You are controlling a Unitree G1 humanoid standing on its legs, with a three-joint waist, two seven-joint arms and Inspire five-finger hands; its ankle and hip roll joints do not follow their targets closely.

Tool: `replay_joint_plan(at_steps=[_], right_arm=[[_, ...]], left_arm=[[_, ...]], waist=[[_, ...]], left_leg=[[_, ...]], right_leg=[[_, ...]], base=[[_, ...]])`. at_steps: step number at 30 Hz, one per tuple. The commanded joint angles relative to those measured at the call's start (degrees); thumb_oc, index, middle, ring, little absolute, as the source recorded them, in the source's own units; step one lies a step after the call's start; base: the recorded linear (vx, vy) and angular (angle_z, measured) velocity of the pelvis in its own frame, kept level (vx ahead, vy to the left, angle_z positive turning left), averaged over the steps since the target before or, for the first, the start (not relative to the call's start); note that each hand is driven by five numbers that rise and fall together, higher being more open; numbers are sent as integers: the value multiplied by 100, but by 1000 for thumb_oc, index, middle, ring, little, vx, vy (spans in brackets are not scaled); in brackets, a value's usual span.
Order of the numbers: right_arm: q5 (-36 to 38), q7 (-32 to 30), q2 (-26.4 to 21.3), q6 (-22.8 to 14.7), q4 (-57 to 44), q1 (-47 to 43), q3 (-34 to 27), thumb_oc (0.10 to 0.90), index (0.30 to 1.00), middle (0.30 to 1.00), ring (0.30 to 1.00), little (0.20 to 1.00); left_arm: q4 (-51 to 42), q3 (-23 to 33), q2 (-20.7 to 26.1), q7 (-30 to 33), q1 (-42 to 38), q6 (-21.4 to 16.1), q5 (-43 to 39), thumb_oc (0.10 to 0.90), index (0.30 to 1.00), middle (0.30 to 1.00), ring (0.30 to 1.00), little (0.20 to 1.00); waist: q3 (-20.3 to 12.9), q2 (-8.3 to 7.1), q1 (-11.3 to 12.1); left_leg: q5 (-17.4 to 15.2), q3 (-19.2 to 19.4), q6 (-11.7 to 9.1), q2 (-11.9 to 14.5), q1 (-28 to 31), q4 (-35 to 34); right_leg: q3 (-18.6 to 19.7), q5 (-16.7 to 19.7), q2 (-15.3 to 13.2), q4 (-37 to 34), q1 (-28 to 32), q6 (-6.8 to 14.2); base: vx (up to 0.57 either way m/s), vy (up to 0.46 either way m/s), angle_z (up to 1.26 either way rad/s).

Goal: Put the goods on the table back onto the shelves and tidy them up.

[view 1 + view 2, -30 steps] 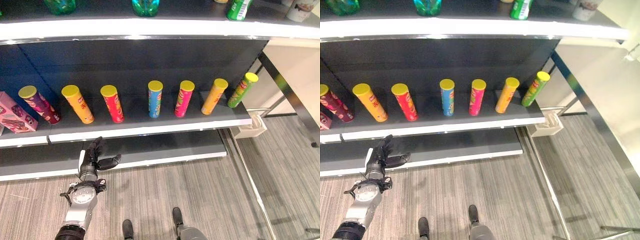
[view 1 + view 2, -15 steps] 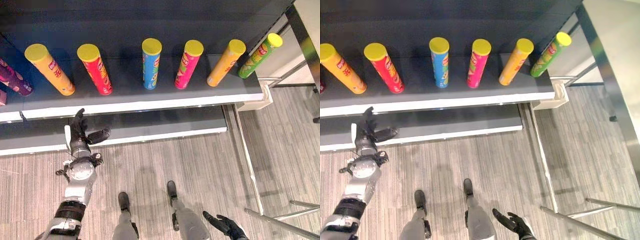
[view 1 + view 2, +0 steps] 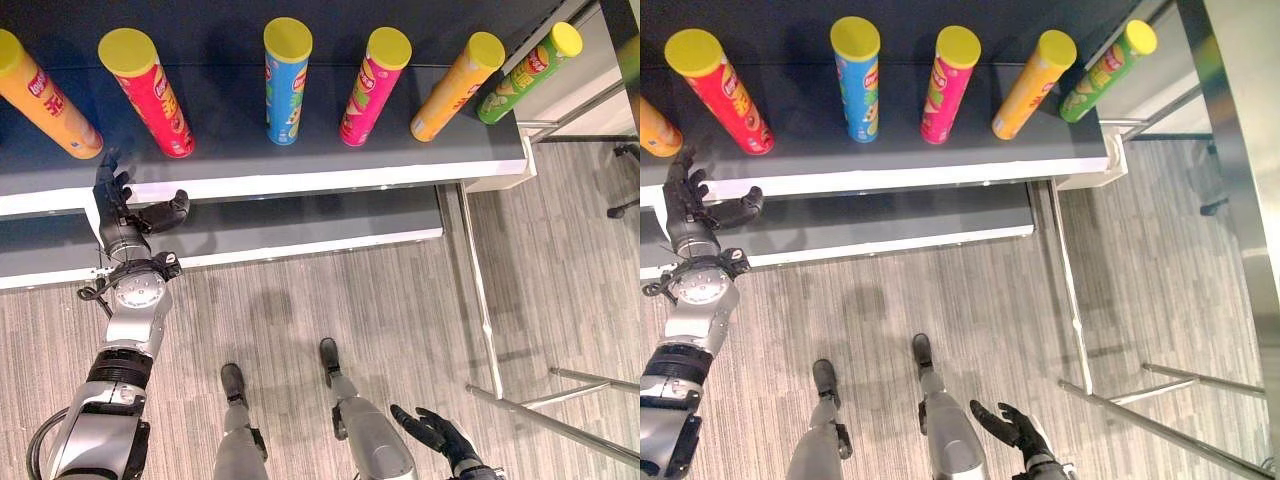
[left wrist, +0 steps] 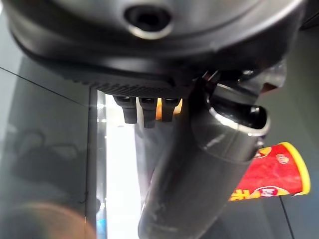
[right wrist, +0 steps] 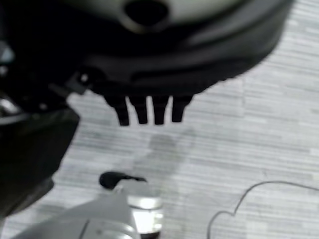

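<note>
A shop: a dark display shelf (image 3: 300,175) with spaced, colourful snack tubes (image 3: 286,66).

Six yellow-lidded crisp tubes (image 3: 286,67) stand upright, spaced along the dark shelf (image 3: 330,170).

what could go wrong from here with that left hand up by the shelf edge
The left hand is open at the shelf's white front edge, just below the red can. Reaching further could knock that can over, and it might hit the orange can beside it. The right hand hangs low, open and empty.
</note>
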Motion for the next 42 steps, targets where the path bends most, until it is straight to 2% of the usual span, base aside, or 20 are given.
replay_joint_plan(at_steps=[1,8,11,20,30,42], right_arm=[[244,-165,-98,-70,-123,264,-14,800,900,900,900,900],[278,-197,-78,-110,-157,207,74,800,900,900,900,900],[349,-203,-143,-170,-309,201,112,800,900,900,900,900],[423,-145,-212,-232,-415,240,124,800,900,900,900,900],[474,-134,-240,-244,-371,244,152,800,900,900,900,900],[490,-157,-189,-241,-257,262,144,800,900,900,900,900]], left_arm=[[71,21,669,285,-739,-632,74,800,900,900,900,900],[359,-83,882,319,-1136,-654,-72,800,900,900,900,900],[727,-331,1103,256,-1609,-630,-137,800,900,900,900,900],[1272,-768,1282,-10,-2230,-529,-155,800,900,900,900,900],[1723,-1139,1229,-202,-2713,-414,-117,800,900,900,900,900],[1836,-1168,1125,-249,-2772,-395,-97,800,900,900,900,900]], waist=[[-196,-270,-49],[-167,-314,-116],[-127,-331,-204],[-72,-353,-292],[-49,-390,-399],[-43,-376,-432]], left_leg=[[-638,22,-72,9,305,15],[-611,30,-85,34,154,15],[-604,32,-96,46,93,15],[-581,38,-105,49,35,15],[-567,101,-126,87,27,15],[-563,161,-132,99,68,15]], right_leg=[[69,-539,-228,83,59,549],[103,-496,-223,58,-97,560],[124,-481,-221,67,-180,560],[141,-454,-235,85,-269,563],[212,-420,-218,93,-338,558],[248,-409,-203,97,-331,547]], base=[[-10,-32,-2],[0,0,0],[0,0,0],[0,0,0],[0,0,0],[-4,-10,-5]])
